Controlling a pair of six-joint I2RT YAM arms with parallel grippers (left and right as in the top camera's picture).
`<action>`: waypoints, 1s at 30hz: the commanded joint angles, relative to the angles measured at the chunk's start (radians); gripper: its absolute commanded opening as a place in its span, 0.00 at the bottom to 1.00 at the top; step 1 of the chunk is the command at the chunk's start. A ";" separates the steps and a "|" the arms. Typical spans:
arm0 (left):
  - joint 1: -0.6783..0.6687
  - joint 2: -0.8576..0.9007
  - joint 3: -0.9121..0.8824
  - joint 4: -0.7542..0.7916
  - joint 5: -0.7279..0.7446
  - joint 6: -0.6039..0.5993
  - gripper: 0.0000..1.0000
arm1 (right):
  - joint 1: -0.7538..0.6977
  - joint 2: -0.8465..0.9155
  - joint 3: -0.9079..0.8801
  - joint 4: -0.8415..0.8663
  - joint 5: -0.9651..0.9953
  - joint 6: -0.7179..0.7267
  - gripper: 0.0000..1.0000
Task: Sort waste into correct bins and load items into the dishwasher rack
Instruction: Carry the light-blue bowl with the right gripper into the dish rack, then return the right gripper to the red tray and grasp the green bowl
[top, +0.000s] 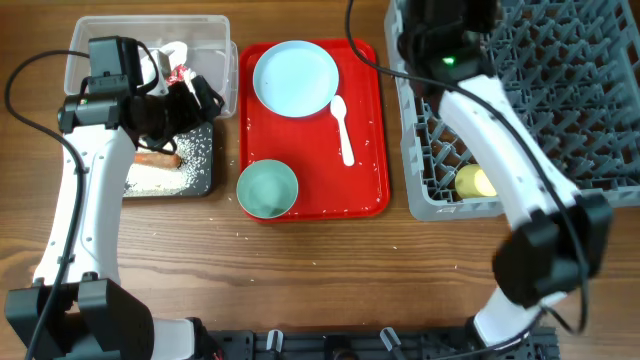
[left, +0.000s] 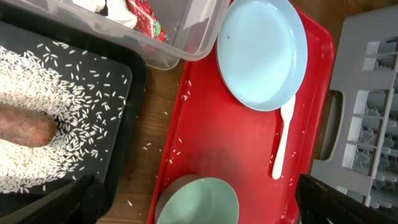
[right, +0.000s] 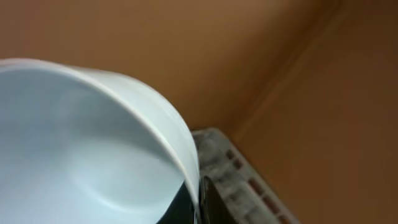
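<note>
The right jaws are clenched on the thin rim of a smooth pale-blue bowl (right: 74, 143), above the grey grid rack (top: 560, 110), where a yellow cup (top: 472, 181) lies. The left jaws gape, empty, over the tubs. The glossy red tray (top: 370, 130) bears a round plate (top: 295, 77), a white spoon (top: 343, 130) and a teal bowl (top: 267, 188). Rice (top: 160, 178) and a carrot stick (top: 158, 158) lie in the matte black tub (top: 200, 170), and the crumpled wrapper (top: 178, 75) lies in the clear tub (top: 100, 40).
</note>
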 joint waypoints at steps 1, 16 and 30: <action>0.003 0.007 0.011 0.002 -0.008 0.009 1.00 | -0.019 0.136 0.003 0.183 0.121 -0.421 0.04; 0.003 0.007 0.011 0.002 -0.008 0.009 1.00 | -0.031 0.327 -0.042 0.147 0.245 -0.452 0.04; 0.003 0.007 0.011 0.002 -0.008 0.009 1.00 | 0.074 0.328 -0.042 0.086 0.234 -0.411 0.09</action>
